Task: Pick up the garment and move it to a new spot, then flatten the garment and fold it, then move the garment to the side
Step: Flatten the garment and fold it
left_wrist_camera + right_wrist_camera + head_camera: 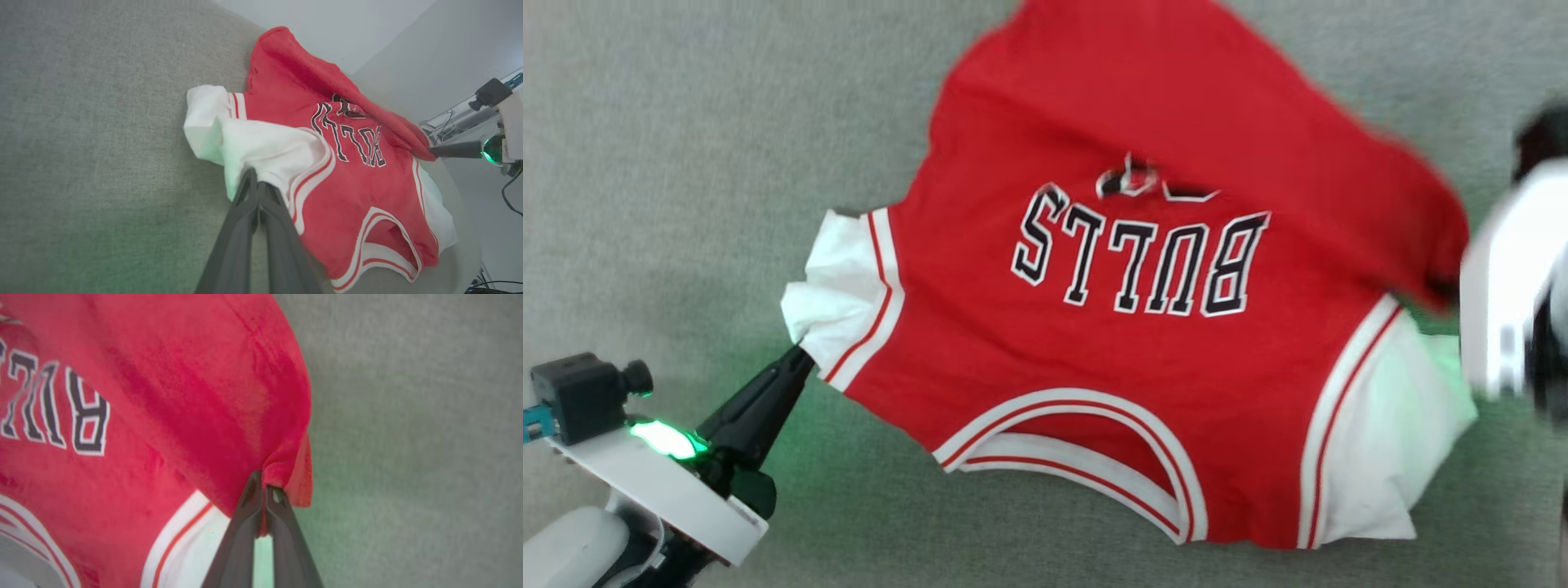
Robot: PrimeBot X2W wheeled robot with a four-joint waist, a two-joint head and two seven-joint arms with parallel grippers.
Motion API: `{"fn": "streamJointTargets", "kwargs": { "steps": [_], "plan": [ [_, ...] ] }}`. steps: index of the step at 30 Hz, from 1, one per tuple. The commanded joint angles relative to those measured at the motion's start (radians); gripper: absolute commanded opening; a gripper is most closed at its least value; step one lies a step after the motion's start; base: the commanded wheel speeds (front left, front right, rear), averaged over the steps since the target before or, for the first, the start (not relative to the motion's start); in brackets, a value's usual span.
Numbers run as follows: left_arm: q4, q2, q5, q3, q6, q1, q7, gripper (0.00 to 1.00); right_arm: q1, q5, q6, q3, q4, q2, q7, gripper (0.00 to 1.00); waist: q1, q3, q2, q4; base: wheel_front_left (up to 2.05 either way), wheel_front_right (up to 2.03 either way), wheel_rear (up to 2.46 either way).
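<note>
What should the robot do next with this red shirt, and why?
Probably pull the right gripper outward, away from the left gripper, to stretch the garment flat. Both grippers are shut on it, the left on a white sleeve, the right on a red fold that is held up near the other white sleeve.

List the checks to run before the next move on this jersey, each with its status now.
1. Left hand shut on the white sleeve: ok.
2. Right hand shut on a red fold: ok.
3. Flatness of the garment: not ok; red cloth folds over the number, and the held sleeve is bunched.
4. Whole garment on the grey surface: cannot tell; its top leaves the head view.
5. Right forearm sharp in the head view: not ok, blurred.
</note>
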State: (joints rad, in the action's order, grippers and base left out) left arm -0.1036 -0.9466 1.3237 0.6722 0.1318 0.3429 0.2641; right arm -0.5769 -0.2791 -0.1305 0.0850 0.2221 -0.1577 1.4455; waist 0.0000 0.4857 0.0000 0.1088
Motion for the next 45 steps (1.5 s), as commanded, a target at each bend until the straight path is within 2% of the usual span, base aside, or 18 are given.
{"fn": "streamJointTargets", "kwargs": {
  "steps": [1,5,8,12,17,18,19,22,27,30,33,38,41,42,45],
  "plan": [
    [0.003,-0.002,0.002,0.001,-0.003,-0.006,-0.001,0.00,0.057,-0.011,0.000,0.003,0.051,0.003,0.012,0.00,0.0000,-0.041,0.0000,-0.037,0.00,0.00,0.00],
    [0.013,-0.006,0.014,0.007,-0.003,0.007,-0.001,0.00,0.282,-0.044,0.000,0.016,0.235,0.040,0.027,0.00,0.0000,-0.059,0.0000,-0.050,0.00,0.00,0.00],
    [0.023,-0.006,0.020,0.011,-0.003,0.013,-0.001,0.00,0.430,-0.056,0.000,0.006,0.315,0.062,0.016,0.00,0.0000,-0.068,0.0000,-0.057,0.00,0.00,0.00],
    [0.038,-0.002,0.023,0.015,-0.003,0.021,-0.001,0.00,0.583,-0.072,0.000,-0.031,0.344,0.082,-0.023,0.00,0.0000,-0.079,0.0000,-0.067,0.00,0.00,0.00],
    [0.046,-0.004,0.024,0.024,-0.003,0.015,-0.001,0.00,0.641,-0.060,0.000,-0.061,0.317,0.076,-0.125,0.00,0.0000,-0.091,0.0000,-0.089,0.00,0.00,0.00],
    [0.048,-0.006,0.024,0.025,-0.003,0.014,-0.001,0.00,0.637,-0.060,0.000,-0.062,0.313,0.072,-0.148,0.17,0.0000,-0.092,0.0000,-0.091,0.00,0.00,0.00],
    [0.049,-0.008,0.025,0.026,-0.003,0.013,-0.001,0.00,0.627,-0.060,0.000,-0.062,0.314,0.069,-0.172,1.00,0.0000,-0.094,0.0000,-0.094,0.00,0.00,0.00],
    [0.051,-0.007,0.025,0.027,-0.003,0.009,-0.001,0.00,0.598,-0.082,0.000,-0.038,0.330,0.074,-0.212,1.00,0.0000,-0.100,0.0000,-0.096,0.00,0.00,0.00],
    [0.040,0.000,0.006,0.033,-0.003,0.014,-0.001,0.00,0.503,-0.110,0.000,0.038,0.406,0.058,-0.172,1.00,0.0000,-0.097,0.0000,-0.076,0.00,0.00,0.00],
    [0.025,0.014,-0.004,0.033,-0.003,0.028,-0.001,0.00,0.383,-0.097,0.000,0.065,0.440,0.029,-0.143,1.00,0.0000,-0.082,0.0000,-0.047,0.00,0.00,0.00],
    [0.009,0.028,-0.015,0.035,-0.003,0.042,-0.001,0.00,0.236,-0.068,0.000,0.039,0.416,-0.008,-0.154,1.00,0.0000,-0.060,0.0000,-0.014,0.00,0.00,0.00],
    [0.003,0.051,-0.021,0.042,-0.003,0.065,-0.001,0.00,0.011,0.003,0.000,-0.077,0.214,-0.042,-0.247,1.00,0.0000,-0.018,0.0000,0.035,0.00,0.00,0.00],
    [0.003,0.061,-0.024,0.047,-0.003,0.084,-0.001,0.00,-0.105,0.023,0.000,-0.137,0.053,-0.032,-0.290,1.00,0.0000,0.012,0.0000,0.060,0.00,0.00,0.00],
    [0.003,0.061,-0.024,0.047,-0.003,0.084,-0.001,0.00,-0.105,0.023,0.000,-0.137,0.053,-0.032,-0.290,1.00,0.0000,0.012,0.0000,0.060,0.00,0.00,0.00],
    [0.002,0.071,-0.026,0.056,-0.003,0.103,-0.001,0.00,-0.200,0.042,0.000,-0.193,-0.101,-0.029,-0.321,1.00,0.0000,0.034,0.0000,0.083,0.00,0.00,0.00]
  ]
}}
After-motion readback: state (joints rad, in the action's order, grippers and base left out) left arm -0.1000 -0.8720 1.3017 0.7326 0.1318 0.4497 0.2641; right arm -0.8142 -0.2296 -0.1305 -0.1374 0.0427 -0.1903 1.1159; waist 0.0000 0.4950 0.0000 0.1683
